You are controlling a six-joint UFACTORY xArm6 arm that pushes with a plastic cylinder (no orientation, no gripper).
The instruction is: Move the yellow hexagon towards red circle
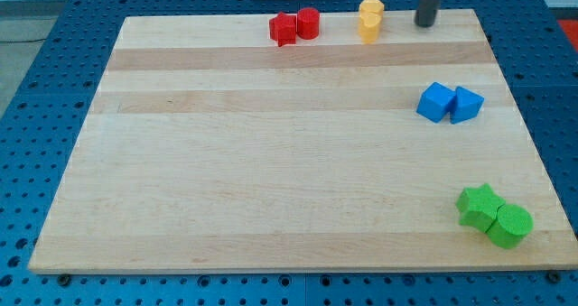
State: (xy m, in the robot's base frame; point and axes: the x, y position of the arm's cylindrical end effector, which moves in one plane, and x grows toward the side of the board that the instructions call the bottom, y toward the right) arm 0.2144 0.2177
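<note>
The yellow hexagon point(371, 7) sits at the view's top edge of the wooden board, touching a second yellow block point(368, 27) just below it. The red circle point(308, 23) lies to their left, touching a red star-shaped block point(284, 29) on its left. My tip point(424, 23) stands on the board to the right of the yellow blocks, apart from them by a short gap.
Two blue blocks point(436, 102) point(466, 104) touch each other at the view's right. A green star point(478, 205) and a green circle point(511, 225) touch at the bottom right corner. The board's point(271, 162) top edge runs just behind the red and yellow blocks.
</note>
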